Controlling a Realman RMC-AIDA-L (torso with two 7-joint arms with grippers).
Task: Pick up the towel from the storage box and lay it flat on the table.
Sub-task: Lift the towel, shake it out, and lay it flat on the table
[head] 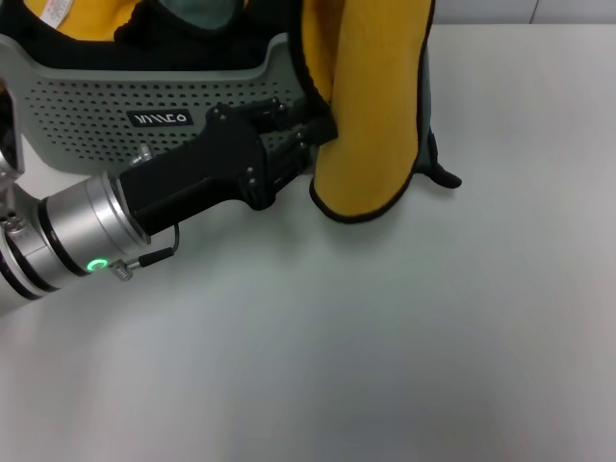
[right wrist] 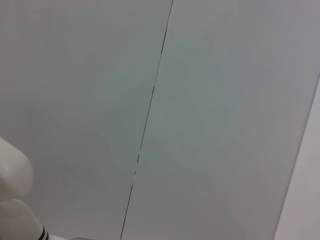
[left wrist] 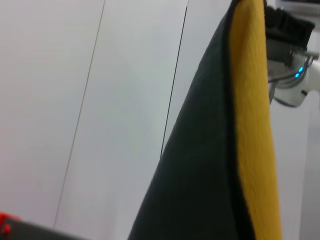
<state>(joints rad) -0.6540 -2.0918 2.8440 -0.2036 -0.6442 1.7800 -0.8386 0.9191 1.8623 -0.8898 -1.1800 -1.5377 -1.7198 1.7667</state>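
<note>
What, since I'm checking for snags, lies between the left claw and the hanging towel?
Nothing visible. In the head view the left claw meets the edge of the towel in front of the storage box, with no gap between them.

The towel [left wrist: 250,150] hangs as a long drape close before the camera, its mustard-yellow face showing as a narrow band and a dark grey-green side [left wrist: 200,170] spreading wide beside it, a thin black binding running along the seam between the two. Beyond the towel's yellow edge, part of a white and black robot arm [left wrist: 290,55] shows with a small blue light. Behind the towel stand pale panels [left wrist: 75,100] split by thin dark seams. Far from the towel's yellow band, a dark part with a red spot [left wrist: 7,227] sits in the corner
</note>
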